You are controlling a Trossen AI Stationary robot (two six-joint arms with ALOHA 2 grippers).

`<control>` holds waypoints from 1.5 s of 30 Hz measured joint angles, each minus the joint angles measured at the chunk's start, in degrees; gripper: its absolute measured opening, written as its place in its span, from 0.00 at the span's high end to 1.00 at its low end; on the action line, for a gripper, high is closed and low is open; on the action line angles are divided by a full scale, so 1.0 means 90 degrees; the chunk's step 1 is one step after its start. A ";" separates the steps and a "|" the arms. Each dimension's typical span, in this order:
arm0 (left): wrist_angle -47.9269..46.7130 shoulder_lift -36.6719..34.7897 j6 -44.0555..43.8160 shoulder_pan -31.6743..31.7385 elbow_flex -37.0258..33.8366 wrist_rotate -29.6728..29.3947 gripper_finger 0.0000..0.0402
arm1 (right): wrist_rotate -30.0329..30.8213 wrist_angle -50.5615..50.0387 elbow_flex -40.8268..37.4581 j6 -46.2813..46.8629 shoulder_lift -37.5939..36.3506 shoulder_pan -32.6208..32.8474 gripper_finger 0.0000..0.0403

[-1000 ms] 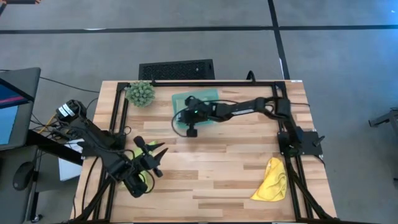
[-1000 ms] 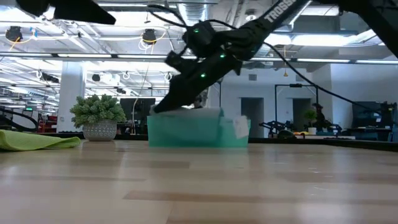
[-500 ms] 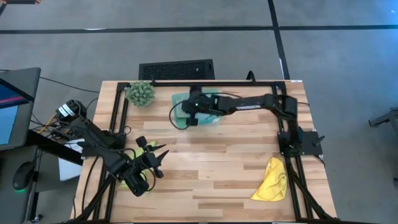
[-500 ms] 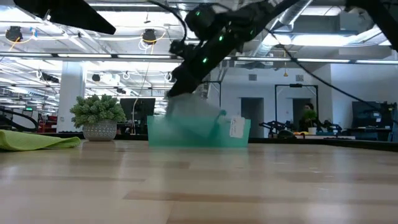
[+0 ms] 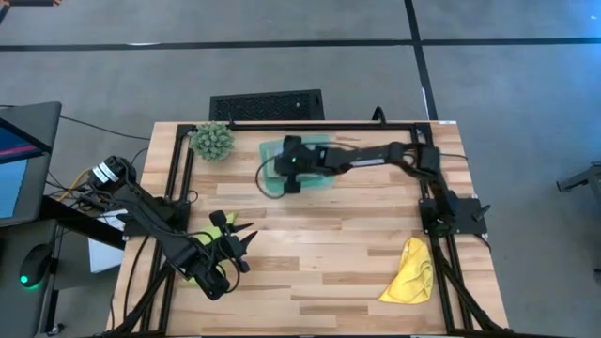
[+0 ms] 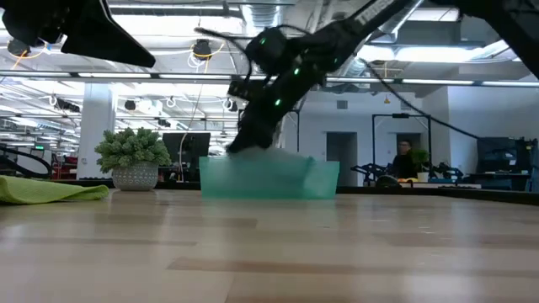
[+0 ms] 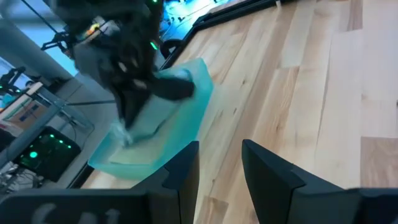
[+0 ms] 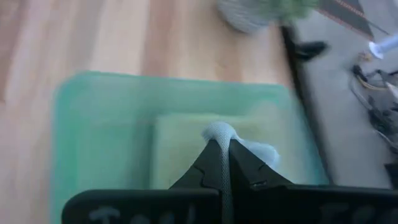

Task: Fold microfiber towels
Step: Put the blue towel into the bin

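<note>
A wooden table (image 5: 319, 235) carried a teal tray (image 5: 272, 155) at its far edge. The right gripper (image 8: 219, 144) hung over the tray, jaws pinched shut on a light blue towel (image 8: 219, 132), above a pale sage green towel (image 8: 180, 149) lying inside. The lift probably needed to go straight up to clear the tray wall. The left gripper (image 7: 219, 163) waited near the lime green towel (image 6: 50, 190), jaws partly open and empty. A yellow towel (image 5: 409, 272) lay crumpled near the right edge.
</note>
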 joint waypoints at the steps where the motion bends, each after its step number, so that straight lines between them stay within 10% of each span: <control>1: -0.0001 0.0000 0.0000 0.0000 0.0000 0.0000 0.72 | -0.0020 0.0130 0.0002 0.0051 0.0138 0.0071 0.95; 35: -0.0019 -0.0012 -0.0168 0.0000 0.0000 0.0211 0.72 | -0.2353 0.0460 0.0012 0.0829 0.0490 0.0454 0.90; 45: -0.0048 -0.0012 -0.0192 -0.0002 0.0000 0.0265 0.72 | -0.3295 0.0207 0.0013 0.1121 0.0439 0.0324 0.72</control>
